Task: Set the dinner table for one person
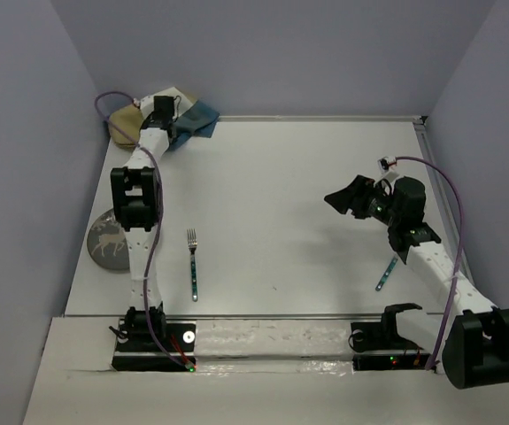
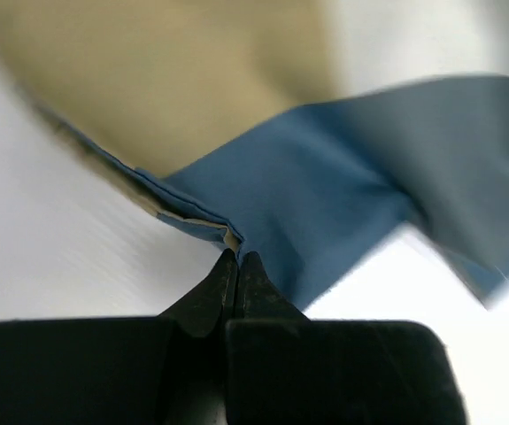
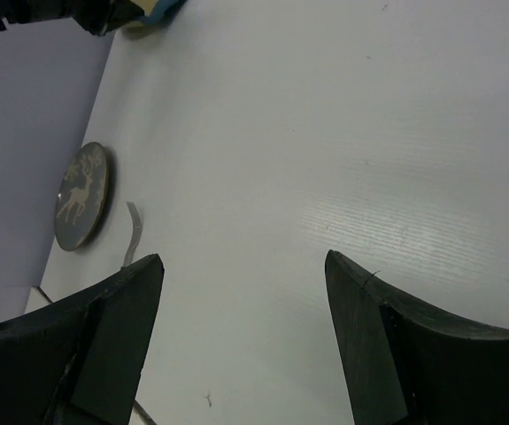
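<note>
Looking down from above, I see the white table (image 1: 281,177) filling most of the view. My left claw (image 2: 238,258) is out at the table's far left corner, on the cloth (image 2: 325,195). In its wrist camera the tips are pressed together on a folded edge of the cloth, where blue meets tan, so I read it as clamped on that fold. That view is blurred. The cloth lies bunched up in the corner.

My right claw (image 1: 341,199) hangs above the right half of the table, tips wide apart, and its wrist camera shows bare table between them.

A dark plate (image 1: 108,241) with a pale deer on it lies at the table's left edge, toward the near side. A fork (image 1: 193,263) with a blue handle lies a little to the right of the plate, tines pointing away from me. Another blue-handled utensil (image 1: 384,276) lies on the right side. Its upper end is hidden by the right arm (image 1: 431,252), so I cannot tell what kind it is.
</note>
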